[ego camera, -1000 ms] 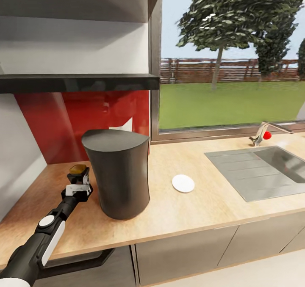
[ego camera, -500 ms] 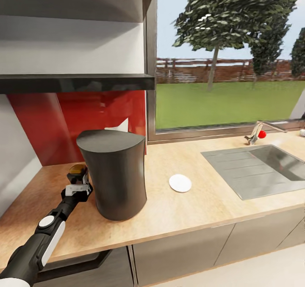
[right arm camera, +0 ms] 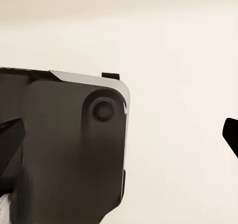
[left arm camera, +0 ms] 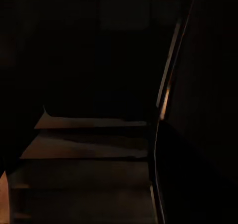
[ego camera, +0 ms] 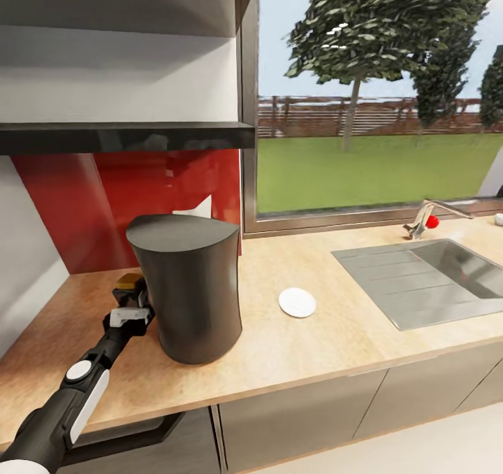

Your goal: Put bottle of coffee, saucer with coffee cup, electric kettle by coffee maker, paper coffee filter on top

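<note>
Jaws of my left gripper (ego camera: 130, 299) clasp the gold-capped coffee bottle (ego camera: 128, 282), parking it beside the dark cylindrical coffee maker (ego camera: 187, 285) on the wooden bench (ego camera: 314, 348).

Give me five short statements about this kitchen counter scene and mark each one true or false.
1. The left gripper is beside the coffee maker, on its left as the head view shows it. True.
2. A paper filter lies on top of the coffee maker. False: its top is bare.
3. The small white round disc lies on the counter between the coffee maker and the sink. True.
4. A coffee cup stands on the disc. False: nothing is on it.
5. The bottle at the left gripper has a yellowish cap. True.
</note>
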